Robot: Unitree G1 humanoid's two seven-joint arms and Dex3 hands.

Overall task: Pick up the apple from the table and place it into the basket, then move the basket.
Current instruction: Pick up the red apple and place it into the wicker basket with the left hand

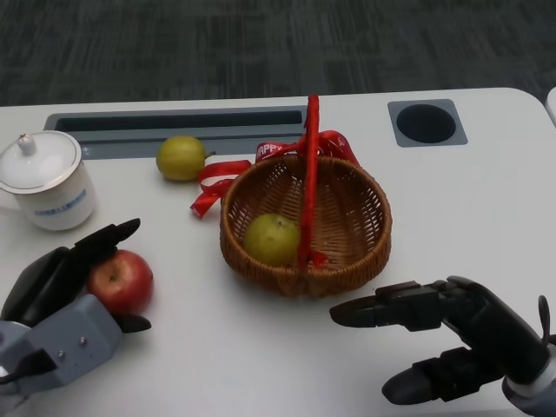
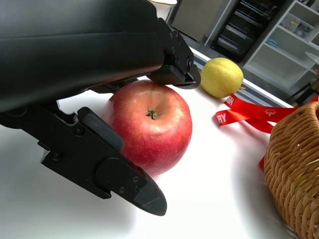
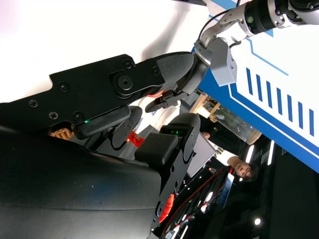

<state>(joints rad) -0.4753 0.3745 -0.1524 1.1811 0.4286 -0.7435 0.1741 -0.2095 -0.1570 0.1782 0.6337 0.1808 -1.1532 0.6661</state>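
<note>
Black fingers of the left hand (image 1: 65,287) bracket the apple (image 1: 121,281) on the table (image 1: 486,217) left of the basket (image 1: 352,252), apparently not yet gripping or lifting it, while the right hand (image 1: 452,334) waits open and empty; placing and moving remain.

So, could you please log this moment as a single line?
left hand: fingers around apple, on table | right hand: open, near basket | basket: green fruit inside
</note>
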